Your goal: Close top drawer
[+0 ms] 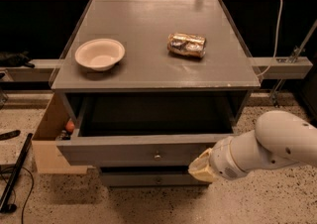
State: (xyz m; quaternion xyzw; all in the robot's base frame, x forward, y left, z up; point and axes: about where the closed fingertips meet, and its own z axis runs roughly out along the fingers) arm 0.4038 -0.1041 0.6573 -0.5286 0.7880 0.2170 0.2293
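Observation:
The top drawer (124,152) of the grey cabinet is pulled well out. Its deep dark interior shows, and a small round metal knob (157,156) sits at the centre of its flat front. My gripper (201,168), cream-coloured at the end of a white arm (282,141), is at the right end of the drawer front, level with its lower edge. It looks to be touching the front. A slimmer drawer front (148,178) shows just below.
A white bowl (99,54) and a crumpled shiny snack bag (186,44) lie on the cabinet top (148,15). An open cardboard box (49,141) with a small orange thing stands left of the cabinet. A black pole (15,176) lies on the floor at left.

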